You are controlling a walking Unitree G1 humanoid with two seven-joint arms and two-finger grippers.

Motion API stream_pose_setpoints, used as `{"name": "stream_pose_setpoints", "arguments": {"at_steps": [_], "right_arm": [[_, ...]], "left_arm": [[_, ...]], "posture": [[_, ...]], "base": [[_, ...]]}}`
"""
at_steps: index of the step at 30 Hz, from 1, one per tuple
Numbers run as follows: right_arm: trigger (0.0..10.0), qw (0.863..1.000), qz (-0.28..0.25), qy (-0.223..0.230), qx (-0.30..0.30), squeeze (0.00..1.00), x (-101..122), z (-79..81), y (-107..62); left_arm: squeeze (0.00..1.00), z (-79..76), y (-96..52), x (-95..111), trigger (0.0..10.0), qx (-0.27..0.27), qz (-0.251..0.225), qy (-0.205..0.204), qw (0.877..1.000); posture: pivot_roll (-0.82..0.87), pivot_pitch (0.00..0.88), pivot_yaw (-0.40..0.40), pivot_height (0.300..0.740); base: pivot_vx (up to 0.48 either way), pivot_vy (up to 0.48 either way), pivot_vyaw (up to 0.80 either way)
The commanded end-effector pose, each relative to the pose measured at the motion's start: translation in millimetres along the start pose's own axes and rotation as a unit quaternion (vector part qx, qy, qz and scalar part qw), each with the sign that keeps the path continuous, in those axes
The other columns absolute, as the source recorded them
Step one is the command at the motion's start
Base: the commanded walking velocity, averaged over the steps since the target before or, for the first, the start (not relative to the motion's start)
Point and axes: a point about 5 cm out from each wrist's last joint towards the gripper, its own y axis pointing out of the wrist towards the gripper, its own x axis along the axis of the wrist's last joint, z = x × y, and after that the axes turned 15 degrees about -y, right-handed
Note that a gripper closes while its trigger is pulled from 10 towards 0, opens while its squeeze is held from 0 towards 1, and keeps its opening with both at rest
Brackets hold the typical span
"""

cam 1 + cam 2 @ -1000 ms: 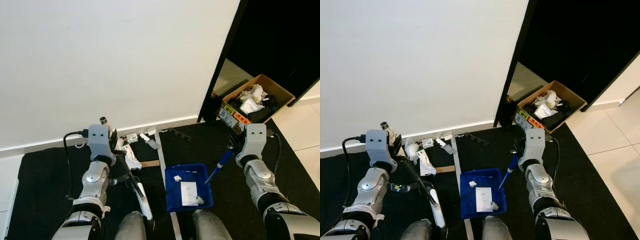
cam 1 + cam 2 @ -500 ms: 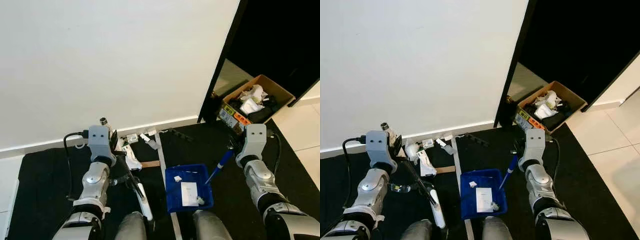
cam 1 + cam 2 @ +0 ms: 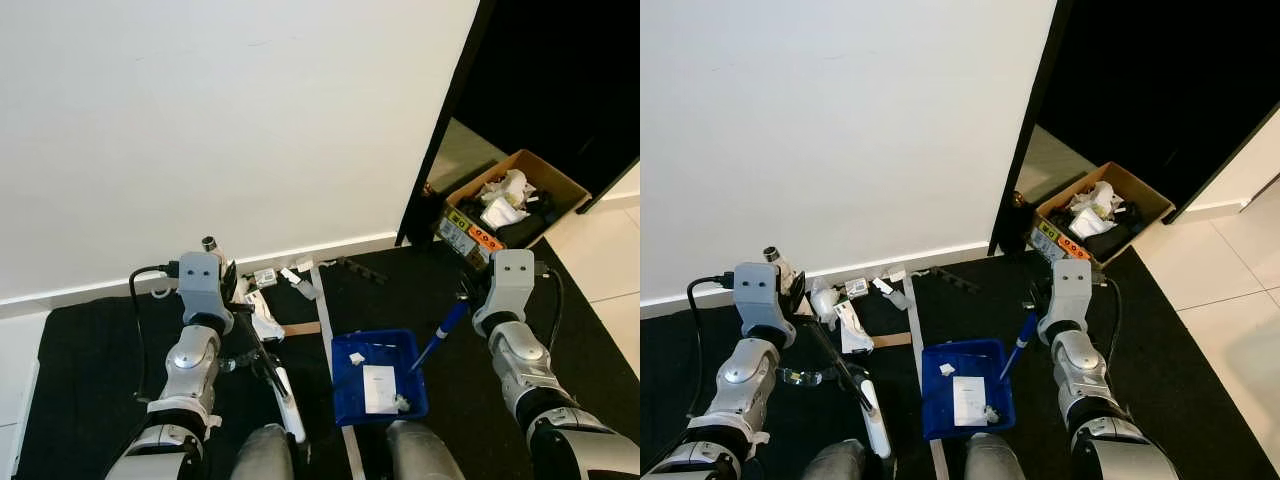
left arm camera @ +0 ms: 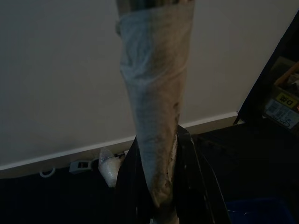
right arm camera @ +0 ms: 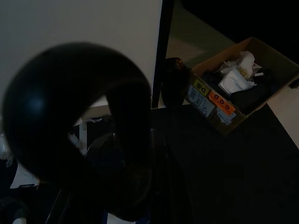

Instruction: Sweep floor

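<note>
- Blue dustpan (image 3: pixel 378 375) lies on the black floor mat (image 3: pixel 90 370) at 6 o'clock, holding paper scraps (image 3: pixel 377 386).
- Right tool (image 3: pixel 462 296) grips the dustpan's blue handle (image 3: pixel 438 334).
- Left tool (image 4: pixel 156 186) is clamped on the taped broom handle (image 4: pixel 156 116); its white brush end (image 3: pixel 290 410) rests at 7 o'clock.
- Litter (image 3: pixel 262 300) sits by the baseboard at 8 o'clock, seemingly wrappers.
- Cardboard box (image 3: pixel 510 205) stands at 2 o'clock.

Black mat (image 3: pixel 90 360) carries blue dustpan (image 3: pixel 378 375), litter (image 3: pixel 262 300).

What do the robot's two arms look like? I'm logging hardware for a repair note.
Both arms are silver, jointed segments ending in a grey boxy wrist block. A black cable loops off the left arm and another off the right arm. Each tool is black.
</note>
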Motion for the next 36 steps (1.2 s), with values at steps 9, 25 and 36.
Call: {"name": "stream_pose_setpoints", "arguments": {"at_steps": [9,25,36], "right_arm": [[10.0,1.000,0.014,0.001,0.008,0.00,-3,2.9,0.2],[10.0,1.000,0.018,0.007,0.006,0.00,2,2.8,4.4],[10.0,1.000,0.024,0.000,0.004,0.00,-5,-2.8,-0.7]], "left_arm": [[0.00,0.8,-5.4,-15,10.0,0.004,0.042,-0.001,0.999],[0.00,8.9,-3.7,-7,10.0,0.002,0.037,0.012,0.999],[0.00,6.5,-5.4,-5,10.0,0.006,0.015,0.011,1.000]], "posture": [[0.03,0.025,-0.019,0.740],[0.04,0.034,-0.003,0.740],[0.03,0.042,-0.010,0.740]], "base": [[0.000,0.000,0.00],[0.000,0.000,0.00],[0.000,0.000,0.00]]}}
